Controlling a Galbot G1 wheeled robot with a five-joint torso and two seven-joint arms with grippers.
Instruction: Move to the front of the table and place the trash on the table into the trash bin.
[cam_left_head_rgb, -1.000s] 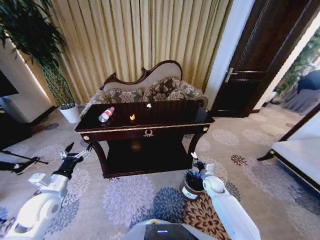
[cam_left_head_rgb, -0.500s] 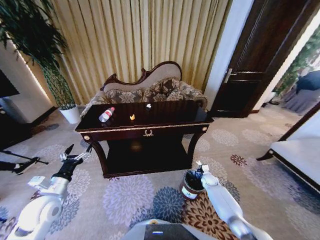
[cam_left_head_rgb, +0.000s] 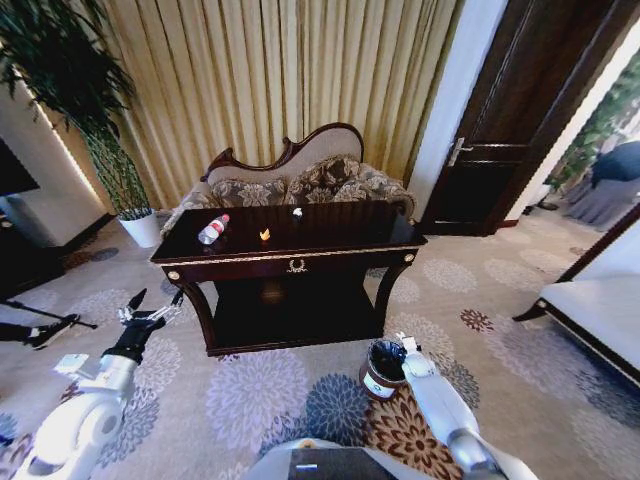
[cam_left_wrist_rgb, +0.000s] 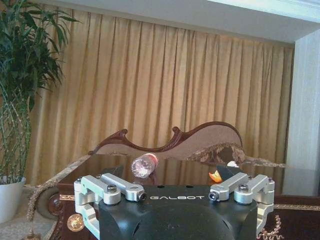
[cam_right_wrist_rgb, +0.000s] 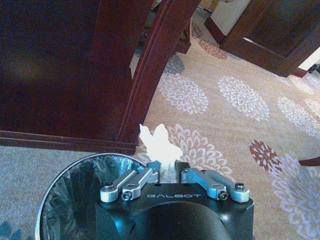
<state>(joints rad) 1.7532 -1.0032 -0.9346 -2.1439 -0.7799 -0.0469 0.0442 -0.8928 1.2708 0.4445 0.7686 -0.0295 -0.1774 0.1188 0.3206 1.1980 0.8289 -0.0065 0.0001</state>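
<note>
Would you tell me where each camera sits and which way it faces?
Head: up high, facing forward and down at the table, bin, left gripper and right gripper.
Left wrist: low, facing level across the tabletop at the bottle; its open fingers show.
Right wrist: beside the bin, facing down; its gripper pinches a white wad.
Shared: bottle, head and left wrist; bin, head and right wrist.

"GALBOT" printed in pale letters on the black left gripper (cam_left_wrist_rgb: 176, 197) housing. Same "GALBOT" on the right gripper (cam_right_wrist_rgb: 172, 172) housing. Nothing else legible.
</note>
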